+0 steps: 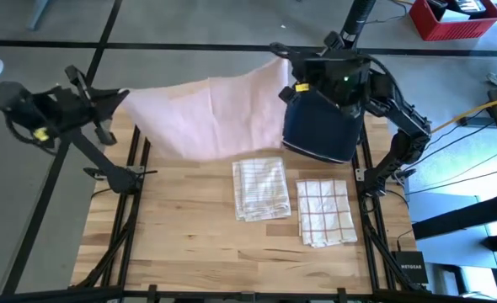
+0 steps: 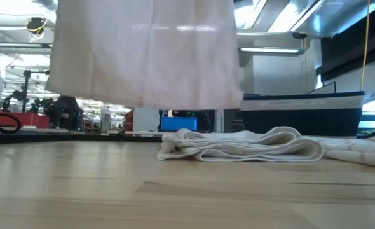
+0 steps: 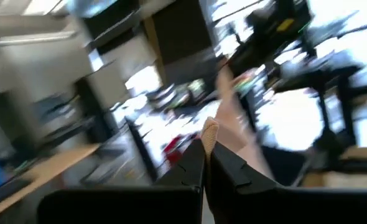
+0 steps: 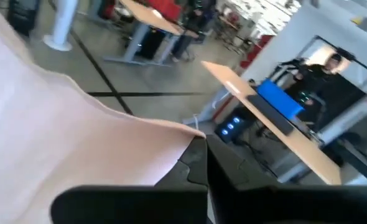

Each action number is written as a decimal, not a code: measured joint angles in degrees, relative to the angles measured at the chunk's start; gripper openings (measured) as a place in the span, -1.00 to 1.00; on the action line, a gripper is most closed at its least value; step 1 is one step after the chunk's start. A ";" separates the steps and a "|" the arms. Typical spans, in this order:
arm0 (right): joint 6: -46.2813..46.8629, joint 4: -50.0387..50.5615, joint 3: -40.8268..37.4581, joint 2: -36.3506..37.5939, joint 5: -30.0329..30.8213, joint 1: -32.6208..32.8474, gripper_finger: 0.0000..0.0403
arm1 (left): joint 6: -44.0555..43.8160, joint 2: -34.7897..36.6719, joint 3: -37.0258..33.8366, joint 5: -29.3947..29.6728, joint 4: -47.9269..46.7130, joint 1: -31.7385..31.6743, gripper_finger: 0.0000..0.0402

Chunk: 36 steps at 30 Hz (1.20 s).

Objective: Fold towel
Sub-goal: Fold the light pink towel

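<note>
A pale pink towel (image 1: 215, 114) is spread in the air between my two grippers, above the table's far edge. In the low view the towel (image 2: 143, 51) hangs as a wide sheet, its lower edge clear of the tabletop. My left gripper (image 1: 122, 99) is shut on the towel's left upper corner. My right gripper (image 1: 284, 71) is shut on its right upper corner. The left wrist view shows the left gripper (image 3: 206, 158) and the right wrist view shows the right gripper (image 4: 202, 152), each with its fingers closed on cloth. My left gripper pinches the towel's left upper corner (image 3: 210, 130) between its two fingers, coming level from the table's left side. The cloth runs away from the fingers toward the other arm and hangs below, lifted clear. My right gripper pinches the towel's right upper corner (image 4: 190, 134) between its two fingers, coming from the table's right side. The top edge sags slightly between the two grippers, and the sheet hangs below them, off the table.
Two folded white checked towels lie on the wooden table: one near the middle (image 1: 261, 187), one to its right (image 1: 325, 210). A dark blue bin (image 1: 318, 126) sits at the far right, under the right arm. The table's left half (image 1: 164, 219) is bare wood.
</note>
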<state>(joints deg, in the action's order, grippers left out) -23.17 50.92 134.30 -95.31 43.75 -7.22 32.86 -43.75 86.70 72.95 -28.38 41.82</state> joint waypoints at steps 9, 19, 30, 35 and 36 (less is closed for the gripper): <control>5.85 17.00 0.00 0.00 0.87 12.25 -1.00 | -20.72 -4.06 -0.01 -15.96 -13.91 2.89 -0.99; 44.52 37.80 -8.12 -0.04 -14.23 27.79 -1.00 | -63.45 -18.98 -1.65 -26.25 -40.36 11.90 -0.99; 66.89 22.21 -28.86 -0.29 -24.77 45.35 -1.00 | -79.42 -39.13 -6.08 -29.13 -24.80 23.06 -0.99; 71.72 6.32 -37.18 -0.59 -24.47 54.15 -1.00 | -83.53 -46.87 -6.08 -29.19 -15.68 27.04 -0.99; 72.51 3.72 -38.49 -0.59 -24.22 55.46 -1.00 | -84.00 -48.33 -6.08 -29.16 -14.04 27.66 -0.99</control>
<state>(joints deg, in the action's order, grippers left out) 49.35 54.64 95.81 -95.90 19.53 48.24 -51.14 -92.07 80.62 43.79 -42.42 69.48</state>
